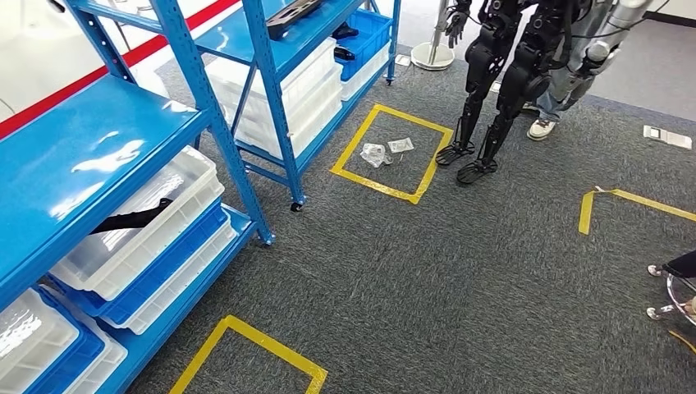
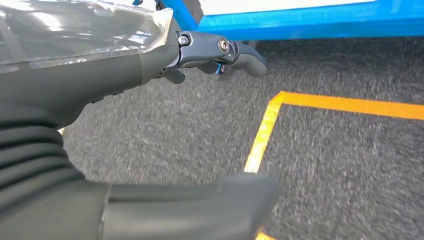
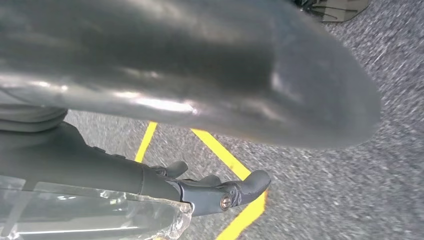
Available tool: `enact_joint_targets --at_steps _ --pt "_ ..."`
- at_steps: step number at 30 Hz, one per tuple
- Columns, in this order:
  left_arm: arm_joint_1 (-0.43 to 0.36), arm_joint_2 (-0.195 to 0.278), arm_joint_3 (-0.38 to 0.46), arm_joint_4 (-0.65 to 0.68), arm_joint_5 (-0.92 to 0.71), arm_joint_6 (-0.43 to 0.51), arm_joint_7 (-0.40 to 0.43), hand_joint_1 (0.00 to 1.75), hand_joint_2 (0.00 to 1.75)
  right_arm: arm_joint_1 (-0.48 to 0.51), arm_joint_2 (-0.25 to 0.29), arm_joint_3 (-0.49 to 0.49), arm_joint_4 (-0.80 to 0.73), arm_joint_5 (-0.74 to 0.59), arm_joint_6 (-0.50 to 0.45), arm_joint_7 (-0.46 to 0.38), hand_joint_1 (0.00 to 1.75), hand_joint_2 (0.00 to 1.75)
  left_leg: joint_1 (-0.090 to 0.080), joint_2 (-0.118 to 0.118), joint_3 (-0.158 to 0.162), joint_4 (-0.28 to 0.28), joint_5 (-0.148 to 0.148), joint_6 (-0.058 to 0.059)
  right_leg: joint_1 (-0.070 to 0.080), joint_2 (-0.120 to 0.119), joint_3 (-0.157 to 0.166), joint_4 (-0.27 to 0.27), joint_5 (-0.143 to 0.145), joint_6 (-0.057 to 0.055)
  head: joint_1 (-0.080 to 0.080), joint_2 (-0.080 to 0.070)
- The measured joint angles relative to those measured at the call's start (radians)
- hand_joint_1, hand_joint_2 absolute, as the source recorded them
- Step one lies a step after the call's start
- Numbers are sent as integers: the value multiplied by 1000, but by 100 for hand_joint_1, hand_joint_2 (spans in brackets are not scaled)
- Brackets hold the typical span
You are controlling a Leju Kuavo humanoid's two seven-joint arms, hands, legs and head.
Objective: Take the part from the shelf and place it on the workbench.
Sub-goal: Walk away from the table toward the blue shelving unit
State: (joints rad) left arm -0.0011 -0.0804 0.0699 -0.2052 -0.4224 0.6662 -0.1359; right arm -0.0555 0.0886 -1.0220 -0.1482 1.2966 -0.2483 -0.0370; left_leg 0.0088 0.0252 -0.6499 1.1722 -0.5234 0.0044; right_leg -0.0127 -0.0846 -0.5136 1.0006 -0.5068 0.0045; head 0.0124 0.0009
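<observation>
The part [image 1: 131,219], a long black piece, lies tilted in a clear white bin [image 1: 164,222] on a lower level of the nearest blue shelf [image 1: 90,148], one end poking up over the bin's rim. Blue bins and more white ones are stacked beneath and beside it. A second blue shelf [image 1: 295,41] stands farther back, carrying another black piece [image 1: 291,15] on its top level and more bins below.

The left hand [image 2: 150,125] hangs above grey carpet [image 2: 165,135], close to the blue shelf frame and beside a corner of yellow floor tape [image 2: 270,125]. Its thumb lies straight and apart from the darker fingers [image 2: 235,52], which reach forward with a slight curl; nothing is in its grasp.

The right hand [image 3: 200,145] likewise hangs over carpet and yellow tape, thumb spread wide from the lightly bent fingers [image 3: 240,187], holding nothing.

In the head view, a taped yellow square [image 1: 390,152] on the carpet holds small clear packets [image 1: 386,150]. Just beside it stands another black humanoid robot [image 1: 501,74], with a person's legs and pale shoe [image 1: 542,127] behind it.
</observation>
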Motion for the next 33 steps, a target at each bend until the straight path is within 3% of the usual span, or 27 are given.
enact_joint_targets --at_steps 2,3,5,6,8,10,12,13,15,16,17,19,20,21,22,23,25,27,28,29,31,33 --pt "1 0 18 -15 -24 0 3 0 175 0 2 0 0 0 0 0 0 0 -8 51 67 -120 38 10 8 -21 6 1 -6 8 1 0" --pt "1 -1 28 -21 -34 0 2 0 175 -1 2 0 0 0 0 -1 0 0 -13 65 81 -147 42 15 12 -32 9 1 -9 13 2 0" --pt "2 -3 49 -28 -51 0 -4 0 175 -3 2 0 0 1 0 -1 0 0 -18 46 81 -157 43 25 14 -56 17 -1 -13 21 4 0" --pt "4 -5 59 -29 -57 0 -10 0 175 -5 2 0 0 2 0 -2 0 0 -17 33 83 -161 46 30 13 -55 18 2 -17 26 4 0" --pt "5 -7 82 -31 -65 0 -27 0 175 -6 2 0 -1 3 0 -4 0 0 -10 7 87 -171 56 43 10 -6 0 49 -46 30 6 0" --pt "3 -9 104 -33 -70 0 -44 0 175 -3 2 0 -1 6 0 -6 0 0 -5 -22 84 -174 61 50 6 59 -62 178 -104 26 8 0" --pt "3 -11 122 -34 -73 0 -54 0 175 0 0 0 -1 7 0 -6 0 0 -5 -56 82 -173 63 51 3 78 -119 293 -139 29 8 0" --pt "6 -12 130 -35 -79 0 -57 0 175 0 -1 0 -1 8 0 -6 0 0 -4 -72 82 -172 63 50 2 80 -123 295 -130 37 9 0" --pt "13 -14 154 -45 -125 0 -67 0 175 0 -4 0 -1 9 0 -8 0 0 -1 -101 84 -170 64 45 -6 95 -78 188 -73 59 8 0" --pt "16 -16 175 -53 -165 0 -76 0 175 0 -5 0 -1 10 0 -10 0 0 -1 -116 83 -166 63 40 -12 123 -47 112 -43 69 10 0" --pt "17 -19 204 -62 -209 0 -87 0 175 0 -5 0 -1 10 0 -12 0 0 -2 -130 80 -163 62 33 -16 145 -25 56 -22 71 10 0" --pt "16 -27 276 -71 -276 0 -114 0 175 -1 -6 1 0 9 0 -17 0 0 -3 -152 72 -160 63 19 -17 170 -8 12 -9 60 10 0" --pt "17 -31 315 -73 -296 0 -127 0 175 -1 -6 1 0 8 0 -19 0 0 -1 -161 70 -162 66 13 -15 158 -7 12 -7 50 9 0" --pt "18 -35 353 -74 -311 0 -139 0 175 -1 -7 0 0 7 0 -21 0 0 1 -158 67 -162 66 9 -16 149 -5 11 -4 42 8 0" --pt "19 -39 390 -75 -322 0 -151 0 175 -1 -8 0 0 6 0 -24 0 0 1 -137 61 -152 58 4 -17 140 -3 10 -1 35 6 0" --pt "17 -42 422 -75 -329 1 -162 0 175 0 -9 0 0 4 0 -26 0 0 0 -107 47 -123 39 1 -18 130 -3 8 1 28 3 0" --pt "9 -49 482 -76 -339 1 -178 0 175 5 -11 0 0 1 0 -30 0 0 -1 -48 -7 -7 -27 -4 -14 109 -4 8 1 18 -2 0" --pt "1 -55 531 -75 -345 0 -186 0 175 9 -14 0 0 -1 0 -31 0 0 1 -33 -64 114 -74 -7 -8 88 -5 8 0 13 -2 0" --pt "0 -58 552 -74 -347 0 -188 0 175 10 -16 0 0 -2 0 -31 0 0 1 -32 -71 129 -70 -6 -6 81 -5 8 -1 13 -2 0" --pt "0 -60 568 -73 -348 0 -189 0 175 9 -17 0 0 -2 0 -32 0 0 2 -31 -56 103 -48 -4 -5 77 -4 8 -1 12 -2 0" --pt "-3 -62 594 -70 -352 0 -192 0 175 7 -17 0 0 -3 0 -33 0 0 0 -26 18 -32 16 6 -3 74 -1 8 -2 12 -2 0" --pt "-11 -62 613 -63 -357 0 -196 0 175 5 -17 0 0 -5 0 -33 0 0 -5 -21 71 -136 47 15 4 71 -2 10 -5 15 -2 0"
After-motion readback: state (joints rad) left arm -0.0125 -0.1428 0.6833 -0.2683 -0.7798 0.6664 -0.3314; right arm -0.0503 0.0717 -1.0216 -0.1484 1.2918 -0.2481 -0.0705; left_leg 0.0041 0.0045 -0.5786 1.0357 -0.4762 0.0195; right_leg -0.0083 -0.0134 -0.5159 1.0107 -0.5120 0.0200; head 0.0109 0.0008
